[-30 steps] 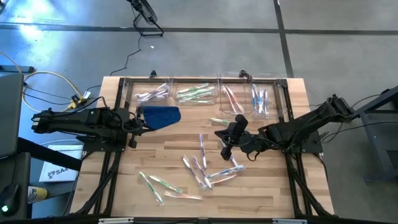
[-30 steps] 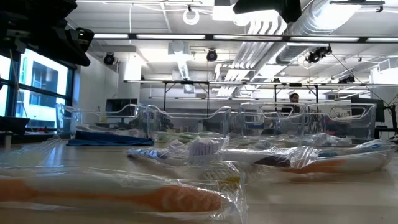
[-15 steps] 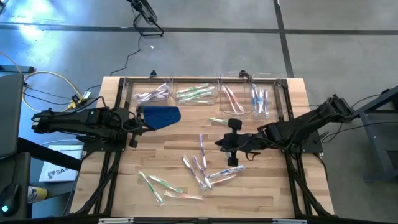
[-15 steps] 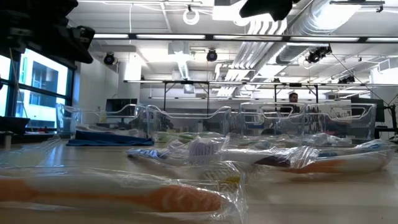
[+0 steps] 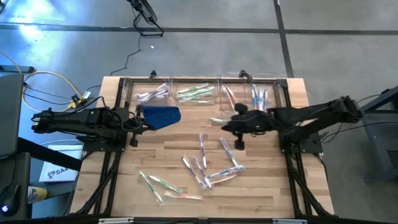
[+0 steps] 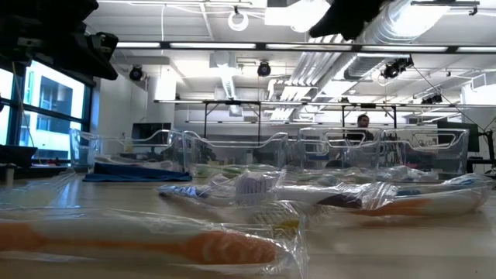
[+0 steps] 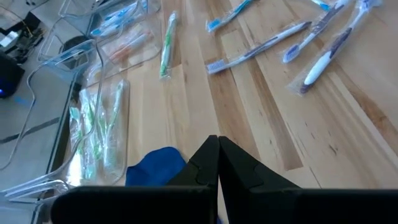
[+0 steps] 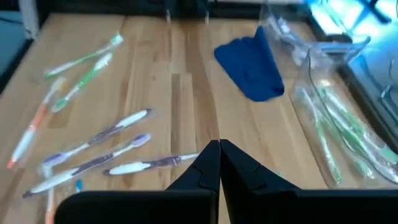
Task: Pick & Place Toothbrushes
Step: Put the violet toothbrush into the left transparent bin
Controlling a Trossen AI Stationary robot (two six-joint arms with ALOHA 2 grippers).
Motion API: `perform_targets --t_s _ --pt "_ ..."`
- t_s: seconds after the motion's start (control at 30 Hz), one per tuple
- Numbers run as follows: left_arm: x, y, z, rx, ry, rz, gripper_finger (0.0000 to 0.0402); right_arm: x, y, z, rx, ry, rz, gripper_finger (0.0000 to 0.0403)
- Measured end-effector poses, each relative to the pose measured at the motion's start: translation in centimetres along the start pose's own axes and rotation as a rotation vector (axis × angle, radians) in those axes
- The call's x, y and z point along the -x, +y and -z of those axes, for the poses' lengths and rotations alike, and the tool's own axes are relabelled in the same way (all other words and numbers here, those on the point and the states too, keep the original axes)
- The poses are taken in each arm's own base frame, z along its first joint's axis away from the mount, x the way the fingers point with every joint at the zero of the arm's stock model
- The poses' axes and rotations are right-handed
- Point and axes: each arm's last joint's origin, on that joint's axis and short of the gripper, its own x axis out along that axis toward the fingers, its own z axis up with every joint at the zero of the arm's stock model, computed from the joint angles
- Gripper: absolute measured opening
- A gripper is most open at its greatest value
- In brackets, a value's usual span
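Note:
Wrapped toothbrushes (image 5: 200, 167) lie scattered flat on the wooden table, with green, pink, purple and whitish handles; the right wrist view shows several (image 8: 93, 155), the left wrist view some (image 7: 273, 43), and the low view shows them close up (image 6: 194, 246). My right gripper (image 5: 226, 126) hovers shut over the table's middle, near the far bins, fingers pointing left (image 8: 219, 144), with nothing visible between them. My left gripper (image 5: 147, 127) waits shut (image 7: 217, 139) beside the blue cloth (image 5: 160, 116). More toothbrushes lie in the clear bins (image 5: 196, 93).
A row of clear plastic bins (image 5: 261, 99) stands along the far edge, with the blue cloth (image 8: 252, 65) lying in front of them. A lone green toothbrush (image 5: 217, 120) lies just by the right gripper. Bare wood (image 5: 273, 180) shows near the right front.
My right gripper has moved from above the scattered toothbrushes toward the far edge and the bins, with the arm stretching out straighter across the table. The toothbrushes have stayed where they were.

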Motion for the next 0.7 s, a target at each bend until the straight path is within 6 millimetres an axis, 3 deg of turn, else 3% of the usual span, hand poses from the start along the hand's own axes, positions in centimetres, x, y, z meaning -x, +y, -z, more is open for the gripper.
perform_targets --t_s 0.2,0.33,0.5,0.7 --pt "0.0 0.1 0.0 0.001 0.01 -0.033 0.0001 2.7 -1.0 5.6 -0.089 -0.234 0.001 0.0002" --pt "0.0 0.2 -0.1 0.003 0.01 -0.059 0.0001 3.9 -1.4 8.3 -0.133 -0.459 -0.024 0.0002" --pt "-0.1 0.4 -0.5 0.003 -0.025 -0.091 0.0001 4.6 -1.7 10.5 -0.169 -0.639 -0.038 0.0002" --pt "-0.5 0.6 -1.0 -0.056 -0.048 -0.107 0.0001 4.6 -1.8 11.5 -0.174 -0.667 -0.042 0.0002"
